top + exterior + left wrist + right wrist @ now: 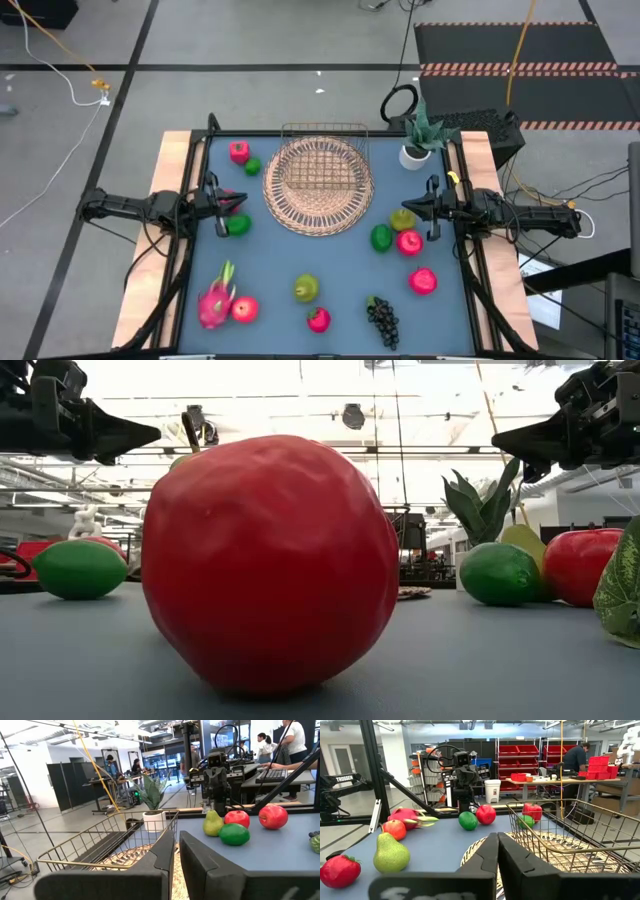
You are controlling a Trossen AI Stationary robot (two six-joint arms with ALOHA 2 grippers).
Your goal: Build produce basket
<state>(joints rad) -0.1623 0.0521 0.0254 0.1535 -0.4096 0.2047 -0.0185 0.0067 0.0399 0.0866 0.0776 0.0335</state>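
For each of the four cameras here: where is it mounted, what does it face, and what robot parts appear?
High view: overhead, looking straight down on the blue table; both arms show, left gripper, right gripper.
Low view: at tabletop height, facing a big red toy apple; both grippers hang at the top corners.
Left wrist view: past its shut fingers toward the right arm.
Right wrist view: past its shut fingers toward the left arm.
Shared: both wrist views show the wire-grid basket on the round wicker mat.

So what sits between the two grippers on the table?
High view: the wire basket on the round wicker mat lies between left gripper and right gripper.
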